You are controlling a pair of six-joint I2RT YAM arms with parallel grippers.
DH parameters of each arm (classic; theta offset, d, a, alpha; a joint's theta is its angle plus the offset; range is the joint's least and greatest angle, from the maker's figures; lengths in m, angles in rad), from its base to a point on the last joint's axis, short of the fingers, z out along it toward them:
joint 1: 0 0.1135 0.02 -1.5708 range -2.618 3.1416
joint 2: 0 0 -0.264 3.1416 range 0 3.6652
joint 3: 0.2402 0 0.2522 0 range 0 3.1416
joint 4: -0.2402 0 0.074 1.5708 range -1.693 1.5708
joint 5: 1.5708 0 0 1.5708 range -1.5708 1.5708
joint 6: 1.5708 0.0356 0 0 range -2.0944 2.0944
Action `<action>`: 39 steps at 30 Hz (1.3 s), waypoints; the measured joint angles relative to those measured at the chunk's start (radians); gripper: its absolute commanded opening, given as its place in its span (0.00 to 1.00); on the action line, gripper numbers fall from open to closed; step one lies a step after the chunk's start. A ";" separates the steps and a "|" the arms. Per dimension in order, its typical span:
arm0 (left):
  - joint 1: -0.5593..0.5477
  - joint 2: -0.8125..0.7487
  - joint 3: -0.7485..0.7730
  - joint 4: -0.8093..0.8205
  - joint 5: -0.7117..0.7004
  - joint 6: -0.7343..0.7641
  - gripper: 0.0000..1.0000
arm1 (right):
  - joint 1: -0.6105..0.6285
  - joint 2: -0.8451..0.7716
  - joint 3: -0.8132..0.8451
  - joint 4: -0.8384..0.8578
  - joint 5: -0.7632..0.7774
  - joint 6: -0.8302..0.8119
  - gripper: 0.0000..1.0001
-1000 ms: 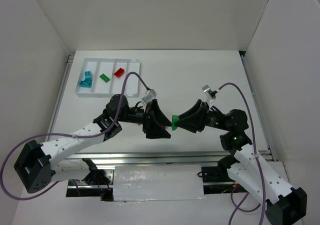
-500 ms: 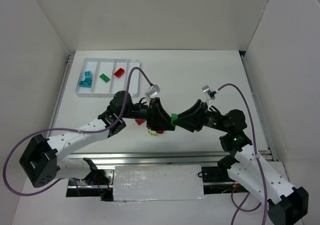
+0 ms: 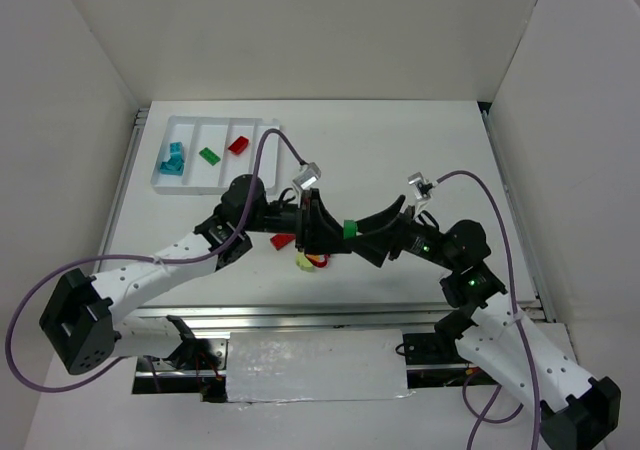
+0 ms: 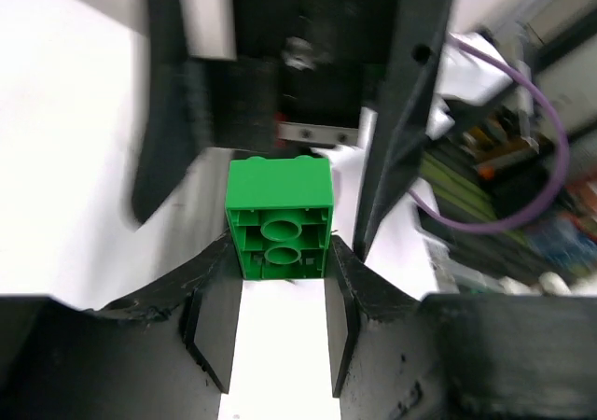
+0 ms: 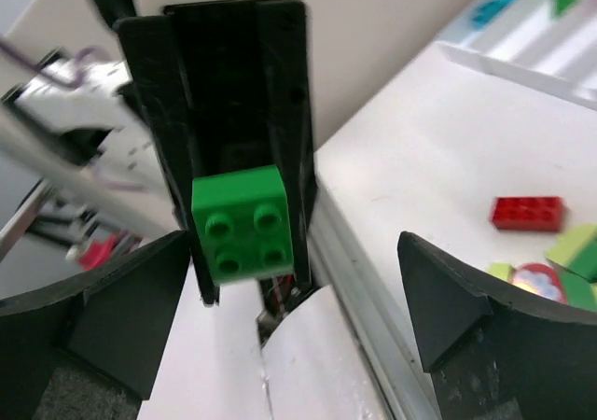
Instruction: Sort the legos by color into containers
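Spanning the view, the white table (image 3: 420, 150) carries the white tray (image 3: 210, 189) at its far left, whose compartments (image 3: 262, 155) hold, from left to right, teal bricks (image 3: 173, 159), a green piece (image 3: 209, 155) and a red piece (image 3: 238, 145). Above the table's middle the left gripper (image 4: 282, 257) pinches a green brick (image 4: 280, 217) by its sides, while the right gripper (image 5: 294, 252) stands spread wide, one finger on either side of that brick without touching it. Beneath them a loose red brick (image 3: 283, 240) and a yellow-green brick (image 3: 304, 263) lie on the table.
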 measured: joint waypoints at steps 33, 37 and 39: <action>0.782 0.846 0.836 -1.004 -1.075 0.056 0.48 | -0.004 -0.141 0.040 -0.479 0.425 -0.066 1.00; 0.801 0.846 0.838 -1.020 -1.078 0.056 0.75 | -0.006 -0.115 0.040 -0.477 0.408 -0.069 1.00; 0.809 0.846 0.836 -1.029 -1.078 0.053 0.84 | -0.006 -0.100 0.040 -0.475 0.399 -0.069 1.00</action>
